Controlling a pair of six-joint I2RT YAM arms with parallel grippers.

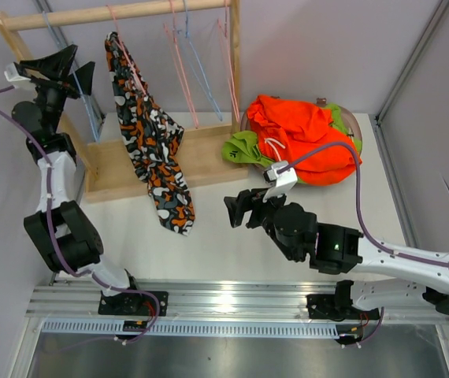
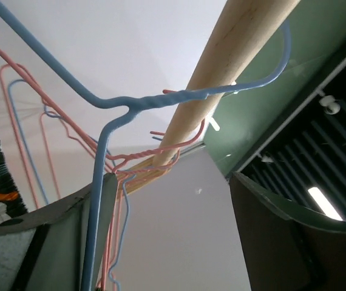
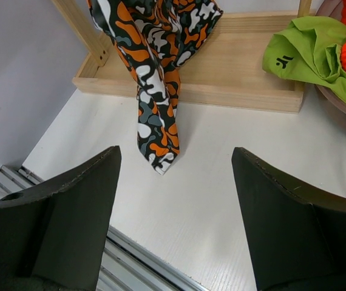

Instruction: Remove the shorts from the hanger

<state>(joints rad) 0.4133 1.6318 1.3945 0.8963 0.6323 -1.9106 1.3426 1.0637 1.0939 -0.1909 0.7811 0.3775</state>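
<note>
The camouflage shorts (image 1: 152, 150) hang from a pink hanger (image 1: 126, 55) on the wooden rod (image 1: 114, 13), and their lower end trails onto the table. They also show in the right wrist view (image 3: 155, 66). The orange shorts (image 1: 299, 138) and lime green shorts (image 1: 244, 148) lie heaped in a basket. Navy-black and dark olive shorts are not visible. My left gripper (image 1: 71, 67) is open, raised by the rod's left end, with an empty blue hanger (image 2: 103, 182) against its left finger. My right gripper (image 1: 239, 211) is open and empty, high over the table right of the camouflage shorts.
Several empty pink and blue hangers (image 1: 183, 71) hang on the rod. The rack's wooden base (image 1: 201, 153) lies behind the shorts. The basket rim (image 1: 354, 122) is at the back right. A metal rail (image 1: 224, 299) runs along the near edge. Walls close both sides.
</note>
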